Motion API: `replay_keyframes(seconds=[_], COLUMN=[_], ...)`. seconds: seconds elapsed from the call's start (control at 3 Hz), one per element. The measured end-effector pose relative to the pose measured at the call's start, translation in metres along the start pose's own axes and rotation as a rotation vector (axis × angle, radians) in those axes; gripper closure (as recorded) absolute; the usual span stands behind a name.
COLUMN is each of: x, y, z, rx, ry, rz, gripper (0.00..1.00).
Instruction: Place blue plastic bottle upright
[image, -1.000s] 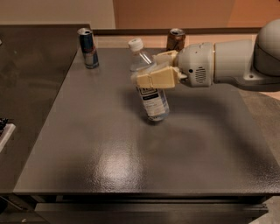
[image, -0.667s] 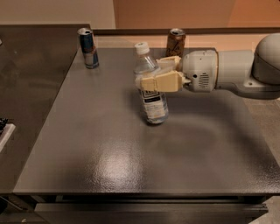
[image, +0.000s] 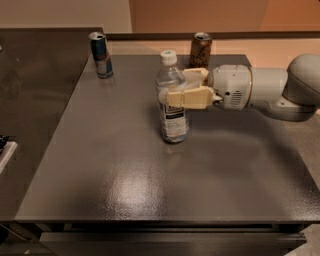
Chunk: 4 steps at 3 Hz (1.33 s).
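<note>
From the one camera view I count three containers on the dark grey table (image: 150, 180): one bottle and two cans. There is also a single white arm (image: 272, 92) reaching in from the right.

The blue plastic bottle (image: 173, 122) stands upright a little beyond the middle of the tabletop, white cap on top and its white-and-blue label facing the near side. Its base looks to be on the surface, with a faint reflection just below it. The plastic is clear, but I cannot tell whether anything is inside it.

The gripper (image: 176, 86) is at the bottle's upper body, just under the shoulder. It comes in sideways from the right, with one cream finger across the near side of the bottle and the other behind it on the far side. Both fingers are opening, so the bottle is not clasped between them.

The two cans stand upright along the far edge. The slim blue-silver can (image: 101, 55) is at the far left corner, well apart from the bottle. The brown-orange can (image: 201, 50) is far and slightly right, just behind the gripper's wrist. Both show their tops, though I cannot make out whether they are opened.

A darker counter (image: 35, 80) adjoins the table on the left.
</note>
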<state>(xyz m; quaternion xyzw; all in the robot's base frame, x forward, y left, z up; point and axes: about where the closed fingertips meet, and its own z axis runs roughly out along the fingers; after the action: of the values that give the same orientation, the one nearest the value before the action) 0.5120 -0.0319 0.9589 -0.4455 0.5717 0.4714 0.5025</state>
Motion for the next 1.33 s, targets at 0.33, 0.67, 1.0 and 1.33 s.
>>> replay_keyframes(seconds=[0.33, 0.67, 1.0, 1.33], x=[0.0025, 0.0063, 0.0086, 0.0078], y=[0.0021, 0.0015, 0.0004, 0.0015], z=[-0.0012, -0.0036, -0.0071, -0.0049], rx=[-0.056, -0.096, -0.12, -0.125], ry=[-0.042, -0.068, -0.083, -0.083], rz=[-0.029, -0.052, -0.072, -0.073], gripper=[0.59, 0.36, 0.12, 0.0])
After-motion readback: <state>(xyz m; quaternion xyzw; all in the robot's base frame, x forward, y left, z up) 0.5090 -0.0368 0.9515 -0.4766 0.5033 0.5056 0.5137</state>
